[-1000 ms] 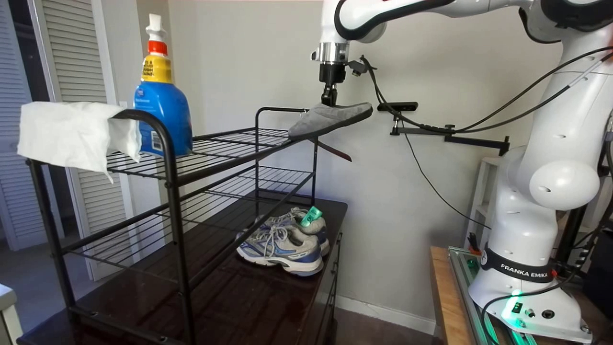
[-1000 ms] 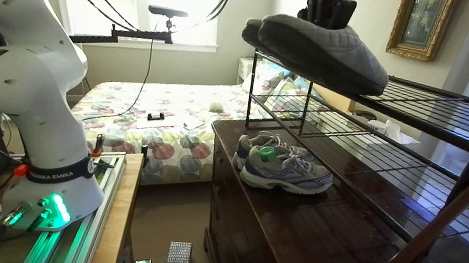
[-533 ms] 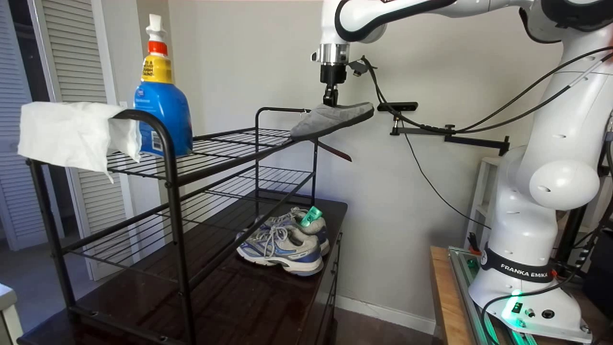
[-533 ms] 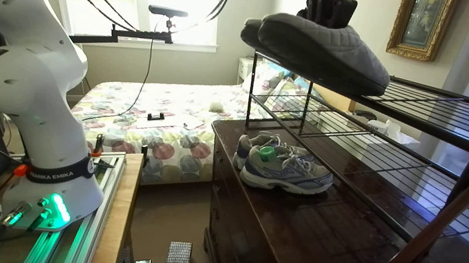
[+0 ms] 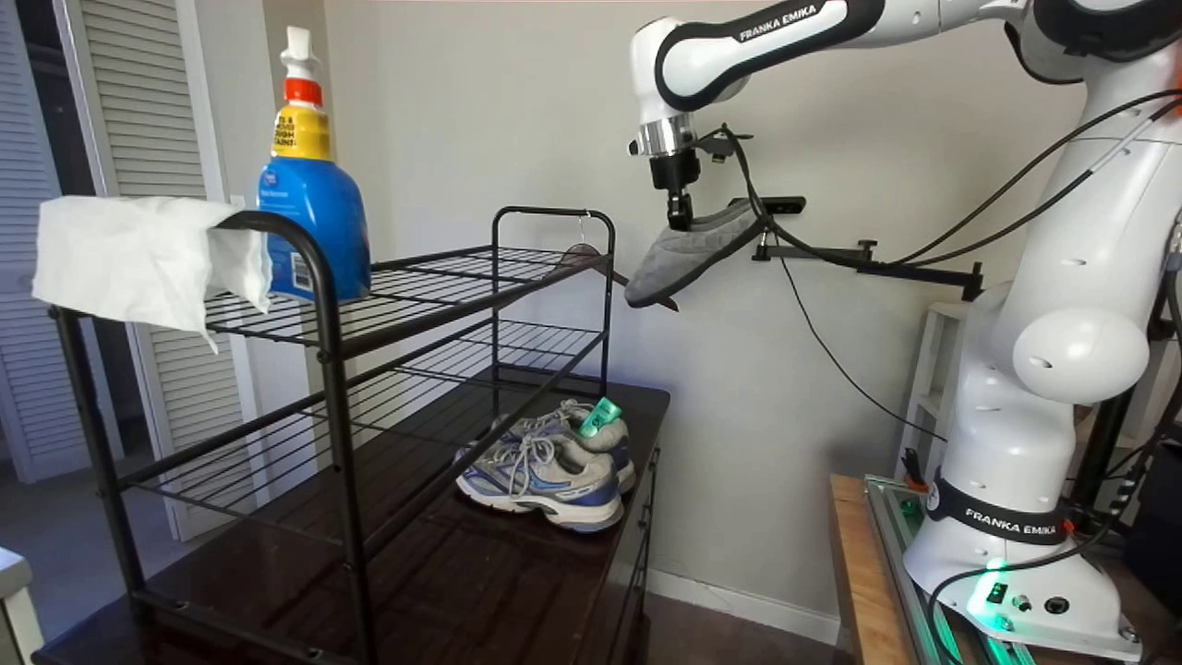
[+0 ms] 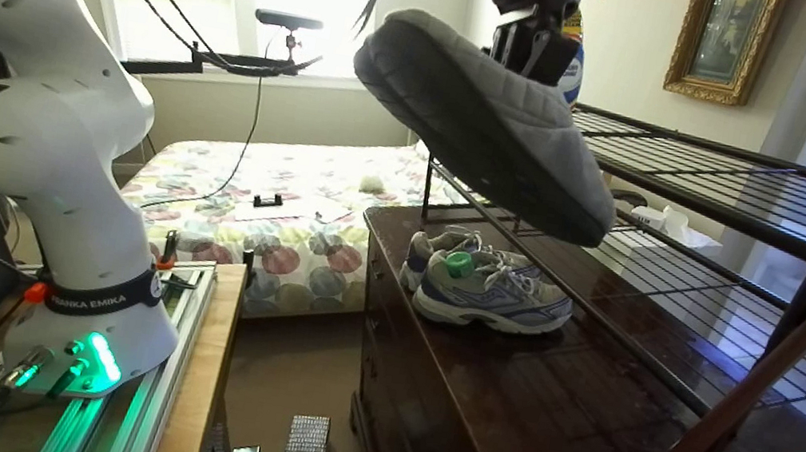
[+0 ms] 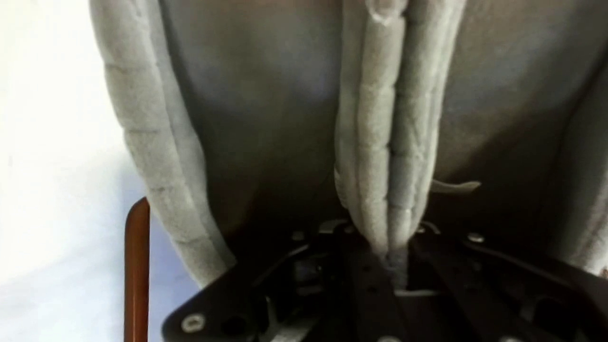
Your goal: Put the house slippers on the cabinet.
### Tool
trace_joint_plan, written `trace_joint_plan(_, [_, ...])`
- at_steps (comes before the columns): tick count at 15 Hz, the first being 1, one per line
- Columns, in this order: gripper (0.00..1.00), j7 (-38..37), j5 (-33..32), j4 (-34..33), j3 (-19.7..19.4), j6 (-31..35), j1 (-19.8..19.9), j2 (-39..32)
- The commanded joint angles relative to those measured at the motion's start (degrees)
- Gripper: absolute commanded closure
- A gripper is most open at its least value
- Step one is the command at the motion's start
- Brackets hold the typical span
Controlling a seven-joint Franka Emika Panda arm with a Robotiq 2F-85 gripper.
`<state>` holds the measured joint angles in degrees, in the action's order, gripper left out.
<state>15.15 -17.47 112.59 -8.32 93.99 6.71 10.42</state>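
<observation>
Hanging slippers (image 6: 468,123): soft grey fabric, quilted uppers, dark flat soles; tilted toes-down in the air beside the rack (image 5: 343,416), higher than the cabinet (image 6: 544,410).
Hand (image 5: 680,224): black, pinching the slippers' inner walls together, the puffy stitched rims side by side.
Cabinet: dark brown wood, glossy, boxy, with drawers.
Sneakers (image 6: 497,297): bulky, laced, grey-white, standing on the cabinet.
Rack: black tube and wire, rounded corners, on the cabinet.
Bottle (image 5: 314,217): blue plastic, on the rack's upper shelf.
</observation>
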Motion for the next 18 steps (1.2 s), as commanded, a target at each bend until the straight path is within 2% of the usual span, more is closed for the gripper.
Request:
trace_joint_plan(1, [0.97, 2.08, 0.34, 1.21, -0.63, -1.92, 0.24, 0.51])
trace_joint_plan(8, [0.97, -0.90, 10.37, 8.16, -3.13, 10.89, 1.09, 1.30])
trace_joint_plan(11, [0.97, -0.55, 9.99, 10.97, -3.96, 14.52, 2.07, 1.61])
trace_joint_plan(14, [0.97, -0.91, 8.15, 14.97, -4.39, 21.84, 3.08, 2.29])
trace_joint_plan(16, [0.97, -1.47, 8.66, 15.60, -4.42, 23.22, 3.49, 1.77])
trace_joint_plan(17, [0.89, -0.38, 8.73, 13.56, -4.32, 21.12, 3.40, -0.07])
trace_joint_plan(18, [0.89, -0.41, 8.73, 14.11, -4.35, 21.83, 3.54, -0.06])
